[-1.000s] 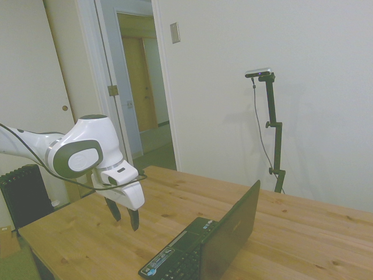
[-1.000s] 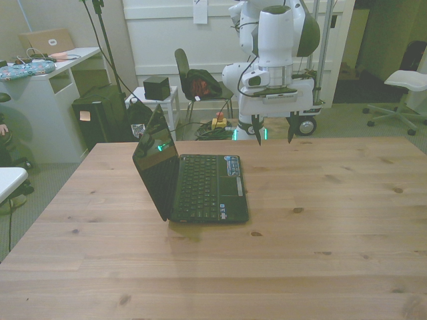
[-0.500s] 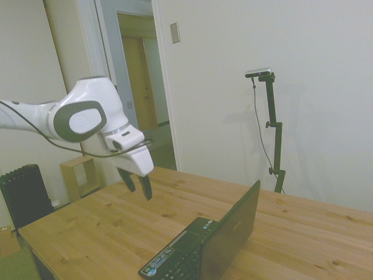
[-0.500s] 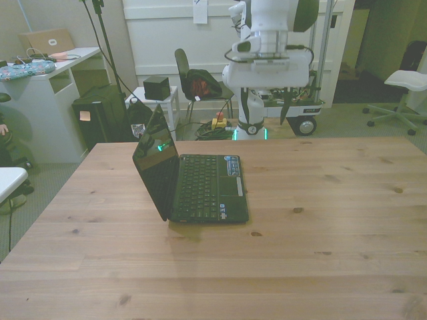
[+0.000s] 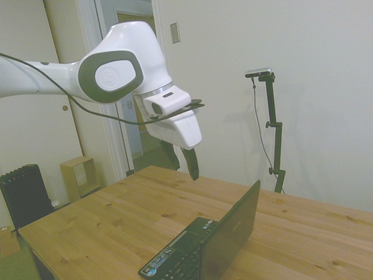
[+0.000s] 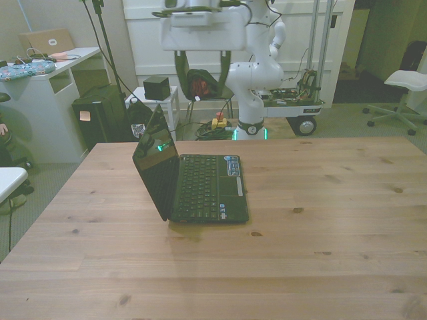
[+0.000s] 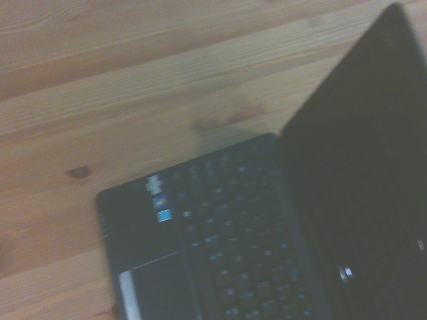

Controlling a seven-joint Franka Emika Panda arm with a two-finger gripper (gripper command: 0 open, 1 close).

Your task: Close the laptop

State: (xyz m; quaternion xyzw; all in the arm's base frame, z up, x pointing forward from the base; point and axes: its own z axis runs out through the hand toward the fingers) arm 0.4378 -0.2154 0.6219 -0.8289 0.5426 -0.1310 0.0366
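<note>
Laptop [image 6: 200, 183] sits open on the wooden table [image 6: 320, 227], toward the front view's left of the table's middle, its base flat on the wood and its lid standing up at a steep angle. In the front view the black keyboard faces up, with a small blue sticker on the deck at the far corner, and the dark screen faces the front view's right and carries a small green reflection. From the side, the laptop [image 5: 210, 245] lies at the near edge of the picture, lid rising toward the right and the matte back of the lid turned to the camera. The wrist picture, somewhat blurred, looks down on the laptop [image 7: 253, 240]: keyboard, touchpad, a blue sticker on the palm rest, the dark screen along one side, and bare wood around them.

Well above the table hangs the gripper [image 6: 197, 70], clear of the laptop and touching nothing. In the front view it is high above the keyboard, its 2 dark fingers spread wide apart and pointing down. The side view shows the gripper [image 5: 185, 158] high over the table, held by the white arm [image 5: 113, 73] reaching in from the left.

Behind the table stand a chair [image 6: 193, 83] and a white cabinet [image 6: 47, 100].
</note>
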